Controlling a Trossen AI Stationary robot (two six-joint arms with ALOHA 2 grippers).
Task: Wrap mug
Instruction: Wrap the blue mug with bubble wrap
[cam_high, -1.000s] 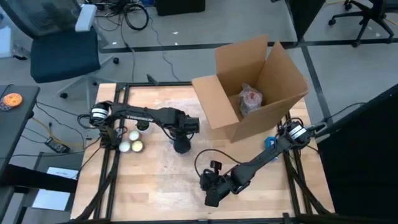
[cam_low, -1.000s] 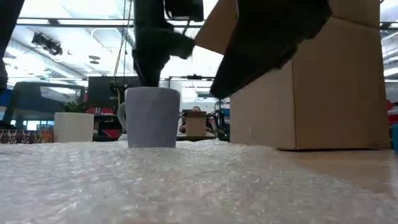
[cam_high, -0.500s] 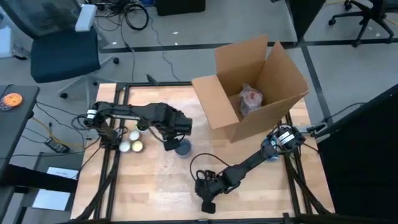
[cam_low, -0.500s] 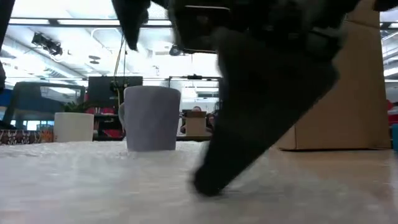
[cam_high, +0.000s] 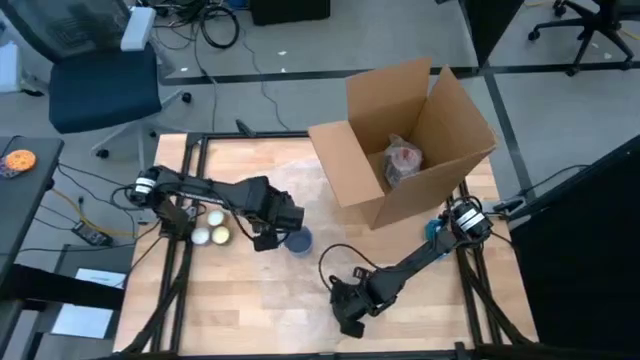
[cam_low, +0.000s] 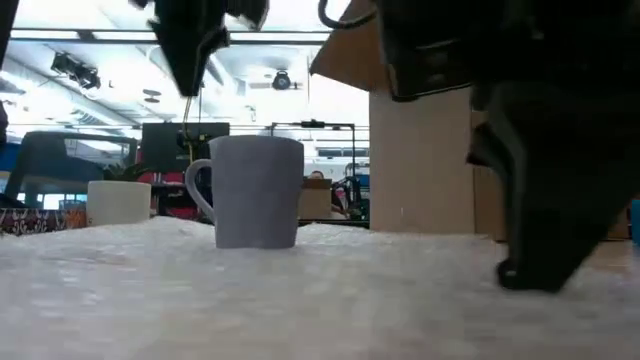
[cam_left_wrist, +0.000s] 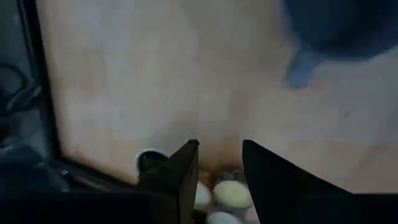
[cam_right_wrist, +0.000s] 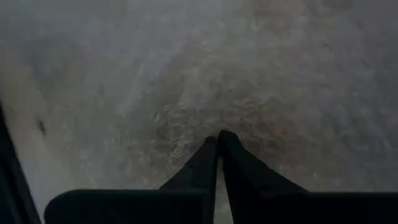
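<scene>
White mugs (cam_high: 210, 227) left of blue mug (cam_high: 297, 241). Left gripper (cam_high: 262, 241) just beside blue mug, fingers parted, holding nothing. Blue mug upright on bubble wrap (cam_low: 300, 300). Right gripper (cam_high: 349, 320) near it, fingertips pinched together on wrap. Cardboard box (cam_high: 405, 145) beyond mug.

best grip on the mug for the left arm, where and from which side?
Likely the rim, taken from above. The mug stands upright on the bubble wrap, mouth up, so one finger can go inside the wall and one outside. Its handle juts sideways, toward the low view's left; pinch the rim away from it. The left hand sits open beside the mug.
</scene>
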